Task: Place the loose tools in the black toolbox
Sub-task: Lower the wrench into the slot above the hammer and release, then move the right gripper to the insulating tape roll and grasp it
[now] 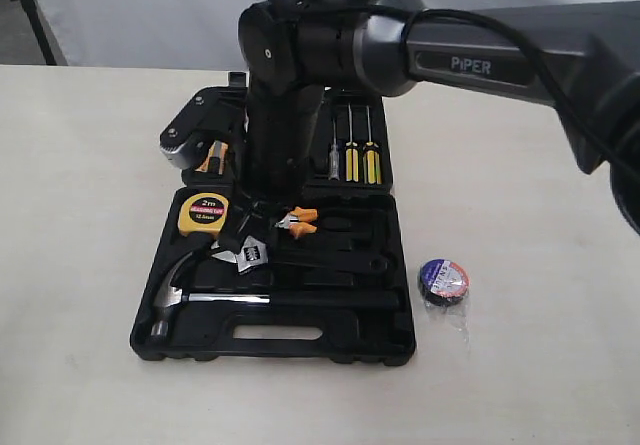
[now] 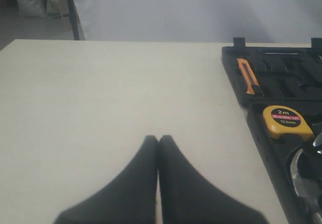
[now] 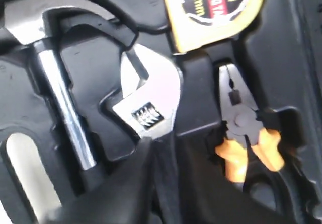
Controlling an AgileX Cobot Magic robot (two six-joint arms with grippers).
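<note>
The black toolbox lies open and flat on the table. Its long axis runs side to side in the exterior view. The handle cut-out faces the camera and the lid half is folded away behind.

In the near half of the toolbox, a hammer lies along the long axis just behind the cut-out, head at the left end. Behind the hammer head sits a yellow tape measure. A wrench lies between hammer and tape measure, and pliers with orange grips are just to its right. In the lid half, three screwdrivers stand side by side, tips pointing away from the hinge. A roll of tape lies on the table outside the toolbox, near its right end.

The right gripper hangs over the middle of the toolbox. One finger lies beside the wrench's black handle, but whether it is clamped on it I cannot tell.

The left gripper is off the toolbox's left side, above bare table, fingers pressed together on nothing. Only its own camera shows it. That camera also gives a clear look at an orange knife in the lid, which the arm partly hides in the exterior view. The roll and screwdrivers appear only in the exterior view.
</note>
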